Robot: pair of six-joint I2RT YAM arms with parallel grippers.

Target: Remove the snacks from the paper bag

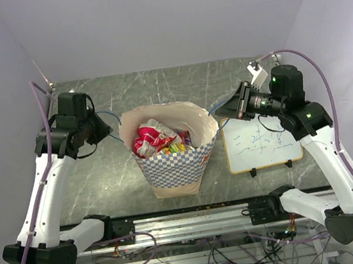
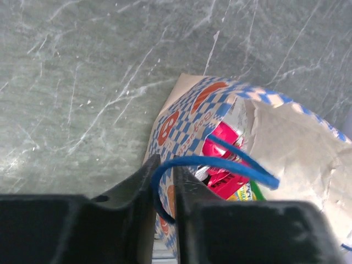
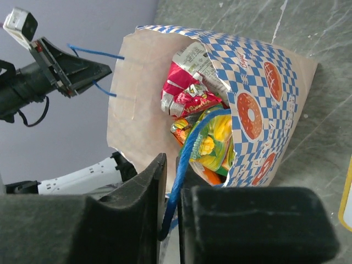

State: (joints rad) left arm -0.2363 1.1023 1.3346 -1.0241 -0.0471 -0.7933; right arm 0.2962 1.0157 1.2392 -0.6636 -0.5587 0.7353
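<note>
Jaws of the left claw stand nearly together with only a thin slit between them, and the left string handle of the paper bag is nipped in that slit. The blue loop runs out from the fingertips to the bag's rim. The bag sits just ahead of this claw, and the snacks show inside it just past the loop: a red packet on top, with a scrap of yellow and green beneath it. Grey marbled table spreads out beyond the claw's tips.

The right claw is closed down the same way, its jaws a narrow gap apart around the right string handle, which climbs from between the fingers to the checkered rim. Directly in front of this claw the bag gapes wide and packets fill it, red-and-white ones farther from the fingertips and a green-yellow one closest to them. Across the bag's mouth from the right claw, the left claw holds its string drawn straight.

From above, the bag stands upright between the two claws. A white writing board lies on the table just beside the bag, nearer the arm bases than the right claw
</note>
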